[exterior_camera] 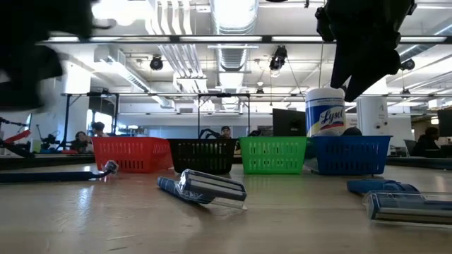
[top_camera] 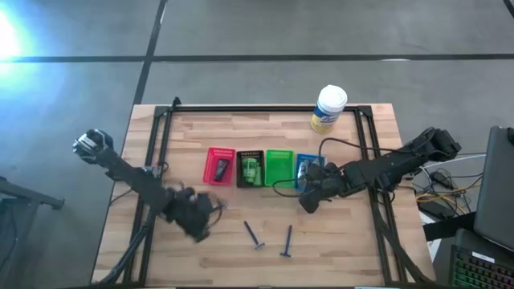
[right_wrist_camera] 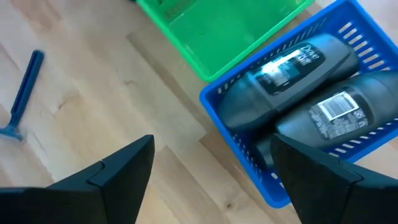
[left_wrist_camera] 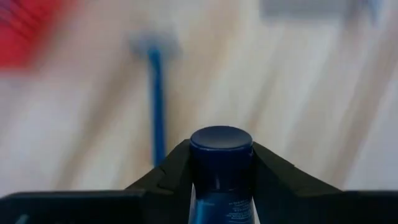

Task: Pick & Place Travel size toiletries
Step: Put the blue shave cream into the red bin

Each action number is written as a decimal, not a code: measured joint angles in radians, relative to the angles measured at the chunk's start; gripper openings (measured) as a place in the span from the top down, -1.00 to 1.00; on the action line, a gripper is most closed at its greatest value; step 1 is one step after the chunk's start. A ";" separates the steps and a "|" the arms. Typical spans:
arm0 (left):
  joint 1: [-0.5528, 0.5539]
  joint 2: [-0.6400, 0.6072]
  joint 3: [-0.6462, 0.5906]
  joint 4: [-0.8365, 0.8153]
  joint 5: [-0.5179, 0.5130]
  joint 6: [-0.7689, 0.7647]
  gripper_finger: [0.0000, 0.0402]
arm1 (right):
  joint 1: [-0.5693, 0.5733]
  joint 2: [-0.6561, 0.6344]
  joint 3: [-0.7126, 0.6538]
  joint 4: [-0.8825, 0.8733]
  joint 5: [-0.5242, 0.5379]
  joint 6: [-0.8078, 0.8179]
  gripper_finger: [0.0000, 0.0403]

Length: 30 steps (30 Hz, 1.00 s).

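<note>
Left gripper has its fingers clamped on a dark tube, well left of the blue tray. Lift straight, don't squeeze harder. Right gripper hangs wide open and empty just beside that tray.

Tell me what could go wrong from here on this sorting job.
1. The left hand pinches a dark blue tube just below its cap; it may slip.
2. Two razors lie near the left hand's path and could get knocked.
3. The open right hand hovers by the blue basket with two grey bottles in it, and could shove it.
</note>
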 joint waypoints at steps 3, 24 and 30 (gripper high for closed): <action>0.156 -0.067 0.015 -0.002 -0.110 -0.065 0.38 | -0.023 -0.002 0.000 0.000 -0.003 0.022 -0.53; 0.916 0.098 -0.021 0.208 0.090 0.228 0.37 | -0.059 -0.003 -0.001 0.003 0.008 0.076 -0.73; 0.891 0.108 -0.021 0.206 0.089 0.217 0.18 | -0.059 -0.003 -0.001 -0.002 0.005 0.083 -0.76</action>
